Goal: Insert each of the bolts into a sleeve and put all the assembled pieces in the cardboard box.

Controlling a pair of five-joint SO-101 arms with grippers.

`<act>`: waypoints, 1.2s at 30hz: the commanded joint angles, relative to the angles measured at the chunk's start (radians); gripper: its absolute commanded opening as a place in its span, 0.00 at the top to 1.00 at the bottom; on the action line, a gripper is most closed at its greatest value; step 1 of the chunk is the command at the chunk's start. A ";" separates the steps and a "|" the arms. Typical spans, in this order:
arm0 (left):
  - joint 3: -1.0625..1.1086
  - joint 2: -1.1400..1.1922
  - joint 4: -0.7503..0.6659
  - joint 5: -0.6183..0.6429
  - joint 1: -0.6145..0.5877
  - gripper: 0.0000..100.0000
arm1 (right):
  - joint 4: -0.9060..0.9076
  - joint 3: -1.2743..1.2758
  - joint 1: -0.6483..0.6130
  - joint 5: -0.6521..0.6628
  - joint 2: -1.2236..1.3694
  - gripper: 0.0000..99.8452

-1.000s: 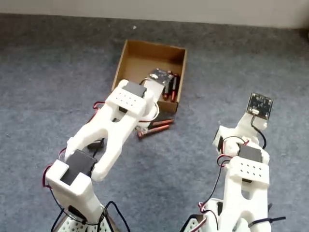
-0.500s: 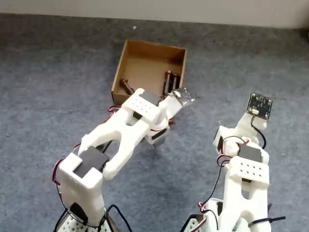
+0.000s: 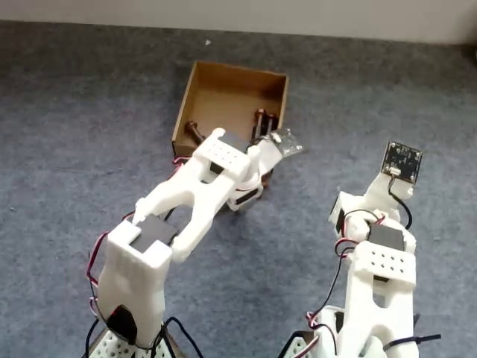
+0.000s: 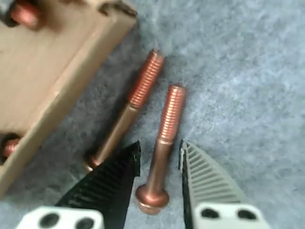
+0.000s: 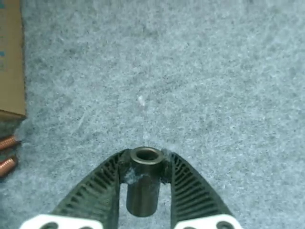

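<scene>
Cardboard box (image 3: 223,93) holds bolts; open left hand (image 4: 159,145) straddles bolt (image 4: 167,117); right hand (image 5: 145,156) grips sleeve (image 5: 143,188).

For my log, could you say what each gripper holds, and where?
Right gripper: the sleeve, by its sides near the rim. Left gripper: nothing, open astride a bolt.
</scene>
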 commanded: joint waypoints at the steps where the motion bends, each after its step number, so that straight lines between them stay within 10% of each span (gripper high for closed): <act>1: -0.107 0.035 0.068 -0.009 -0.010 0.85 | -0.027 -0.007 0.004 -0.005 -0.021 0.99; 16: -0.137 0.084 0.198 0.025 0.002 0.99 | -0.027 -0.007 0.007 -0.005 -0.021 0.99; 36: -0.116 -0.308 0.404 0.996 -0.185 0.99 | -0.027 -0.007 0.008 -0.005 -0.021 0.99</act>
